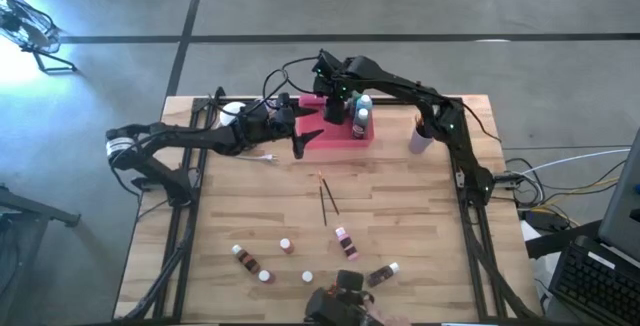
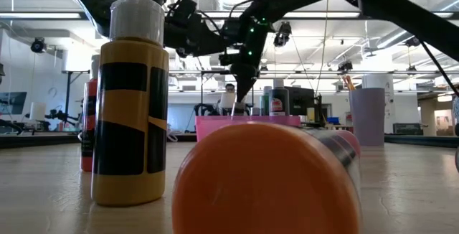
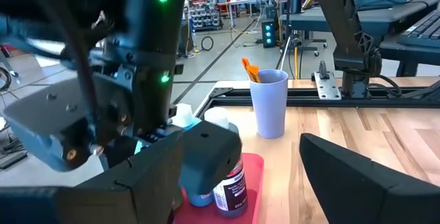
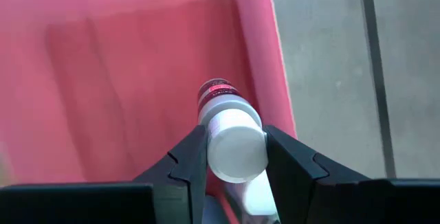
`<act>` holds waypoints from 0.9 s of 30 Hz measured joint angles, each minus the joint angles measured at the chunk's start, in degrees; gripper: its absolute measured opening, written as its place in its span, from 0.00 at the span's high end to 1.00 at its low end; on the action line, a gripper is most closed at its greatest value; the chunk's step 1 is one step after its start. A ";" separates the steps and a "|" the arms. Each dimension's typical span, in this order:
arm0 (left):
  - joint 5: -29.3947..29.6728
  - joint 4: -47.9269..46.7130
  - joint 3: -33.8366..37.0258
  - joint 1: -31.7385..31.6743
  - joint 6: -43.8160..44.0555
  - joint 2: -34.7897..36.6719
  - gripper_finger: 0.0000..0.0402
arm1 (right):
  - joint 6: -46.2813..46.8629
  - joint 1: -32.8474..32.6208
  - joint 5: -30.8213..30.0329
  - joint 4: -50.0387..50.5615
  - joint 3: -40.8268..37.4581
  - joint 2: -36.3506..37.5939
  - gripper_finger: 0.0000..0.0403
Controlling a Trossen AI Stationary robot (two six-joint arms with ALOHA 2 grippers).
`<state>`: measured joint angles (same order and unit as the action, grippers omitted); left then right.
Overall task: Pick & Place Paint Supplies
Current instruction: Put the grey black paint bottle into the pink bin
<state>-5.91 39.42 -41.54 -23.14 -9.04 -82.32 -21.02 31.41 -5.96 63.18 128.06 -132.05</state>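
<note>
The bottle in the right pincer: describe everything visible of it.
The small bottle has a white screw cap, a dark body and a red band at its shoulder; it looks like plastic. The right pincer grips it by the cap, one finger on each side. It hangs over the pink tray, near one tray wall. Whether its base touches the tray floor cannot be told.

Pink tray [image 1: 345, 132] up top center, lilac cup [image 1: 420, 138] to its right. Front left in the low view: yellow bottle [image 2: 131, 112] with black bands and white cap, plus a big orange blob [image 2: 265, 180] lower center.
</note>
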 joint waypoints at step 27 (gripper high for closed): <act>-0.01 -0.07 0.00 0.00 0.00 -0.02 0.27 | -1.65 2.79 0.61 -1.21 -2.12 -0.55 0.70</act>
<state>-5.92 39.34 -41.54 -23.14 -9.04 -82.35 -22.67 34.20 -5.35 61.97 125.94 -132.60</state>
